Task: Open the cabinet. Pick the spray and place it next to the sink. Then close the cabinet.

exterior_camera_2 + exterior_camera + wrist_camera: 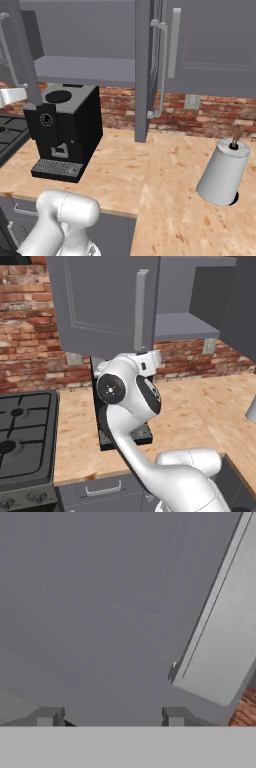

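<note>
The cabinet point(185, 326) hangs over the counter with both grey doors swung out and its inner shelf point(85, 70) showing. My gripper point(111, 717) is up against the left door's flat panel point(100, 612), just under the door's lower edge point(107, 348). It is open, with both fingertips point(47, 717) apart and nothing between them. The door's silver bar handle point(220, 612) runs off to the right of the fingers, apart from them. My white hand point(150, 363) sits below that handle point(141, 311). The spray and the sink are out of view.
A black coffee machine point(65, 130) stands on the wooden counter point(150, 190) under the cabinet, behind my arm. A paper towel roll point(222, 172) stands at the right. A stove point(22, 436) lies to the left. The right door point(142, 70) juts out over the counter.
</note>
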